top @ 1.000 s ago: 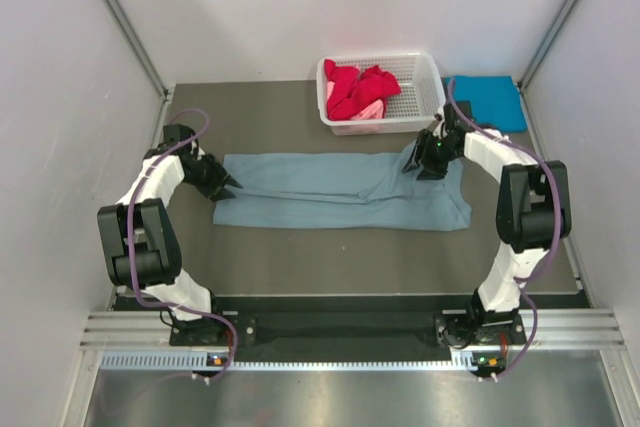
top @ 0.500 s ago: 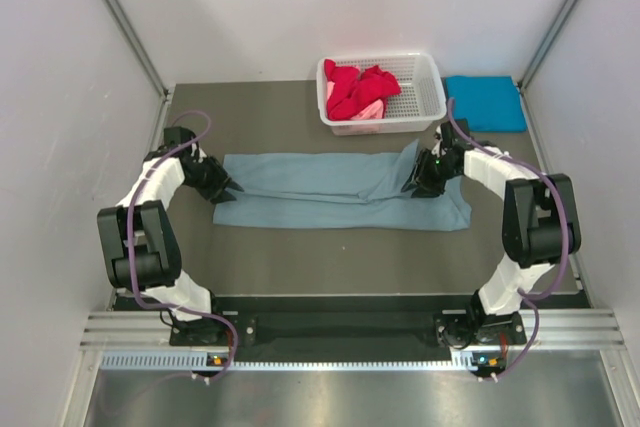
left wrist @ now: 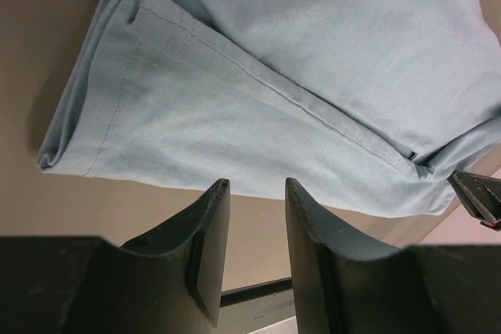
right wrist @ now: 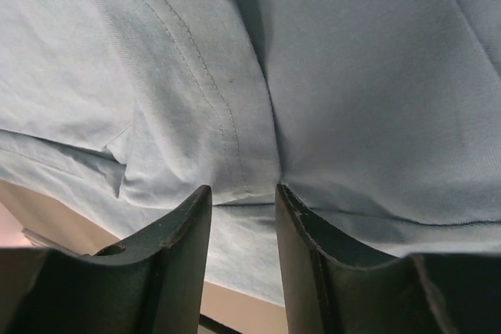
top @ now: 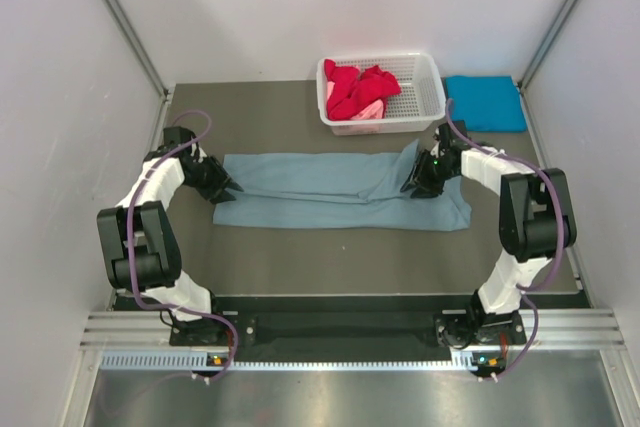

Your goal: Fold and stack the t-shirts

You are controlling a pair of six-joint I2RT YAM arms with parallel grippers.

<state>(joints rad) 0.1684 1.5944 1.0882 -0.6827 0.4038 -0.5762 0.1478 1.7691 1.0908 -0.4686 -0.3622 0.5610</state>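
Note:
The large grey-blue t-shirt (top: 340, 190) lies flat on the table, folded into a long strip running left to right. My left gripper (top: 228, 187) is at its left end. In the left wrist view the gripper (left wrist: 254, 185) is open and empty, its tips just short of the shirt's (left wrist: 258, 107) folded edge. My right gripper (top: 412, 183) is over the shirt's right end. In the right wrist view it (right wrist: 243, 189) is open, with a seamed layer of the shirt (right wrist: 235, 76) right under the tips. The turquoise t-shirt (top: 487, 103) lies folded at the back right.
A white lattice basket (top: 428, 82) stands at the back centre and holds the red t-shirt (top: 357, 85) and a pink one (top: 368, 109). White walls close in the left, right and back. A black rail (top: 340, 302) runs along the near edge.
My right gripper has moved a little towards the near side over the shirt's right end. The left arm and the shirt's left end have not moved.

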